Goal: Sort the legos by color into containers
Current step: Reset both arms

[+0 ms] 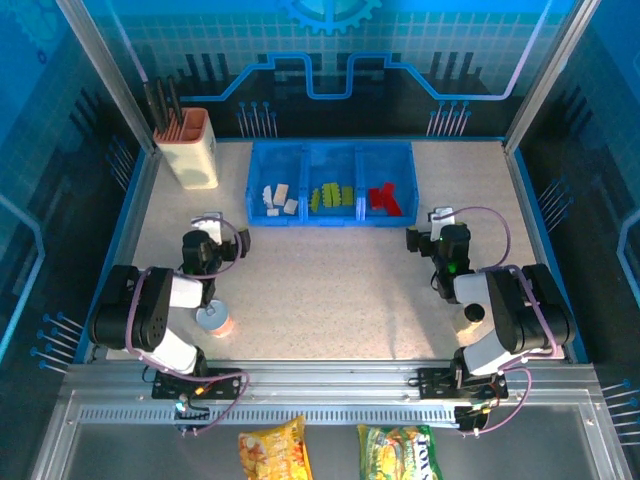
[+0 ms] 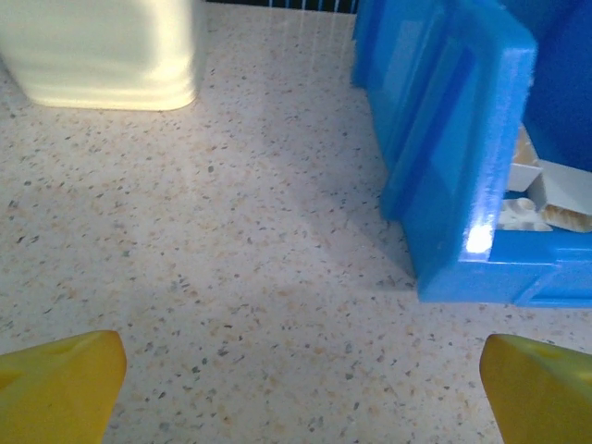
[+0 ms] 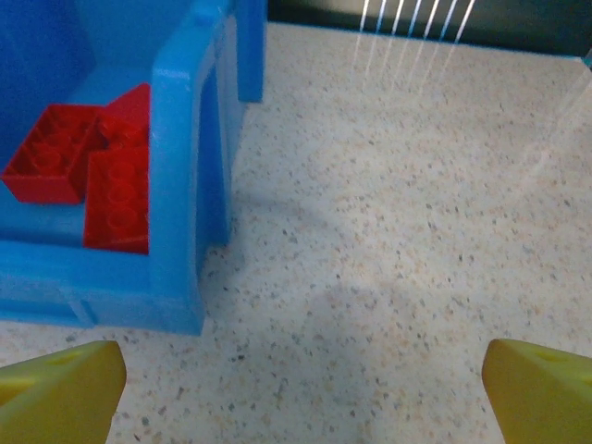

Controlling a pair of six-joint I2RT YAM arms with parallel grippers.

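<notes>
- Utensil holder [image 1: 190, 150], beige, with dark handles: stood at the far left corner of the table [image 1: 340, 290], well apart from the sorting; taken to be no part of the task.
- Left gripper [image 2: 301, 393]: hung low over bare table just outside the tray's left front corner. Yellow fingers [image 2: 60, 388] are spread wide; nothing is held or touched.
- Small round can [image 1: 214, 320], orange label: stood near the near left edge of the table, beside the left arm.
- Blue tray [image 1: 331, 224], three adjoining bins: set along the far edge, centred, judged within reach of both arms.
- Left bin: white bricks [image 1: 279, 198], several, lying loose.
- Middle bin: lime green bricks [image 1: 332, 196], clustered.
- Right bin: red bricks [image 1: 384, 198], lying loose toward the front.
- Every brick seen is lodged in a bin by colour; the sort is judged finished or nearly so.
- Right gripper [image 3: 301, 393]: hung over bare table just off the tray's right front corner. Fingers are parted fully and are empty, in contact with nothing.
</notes>
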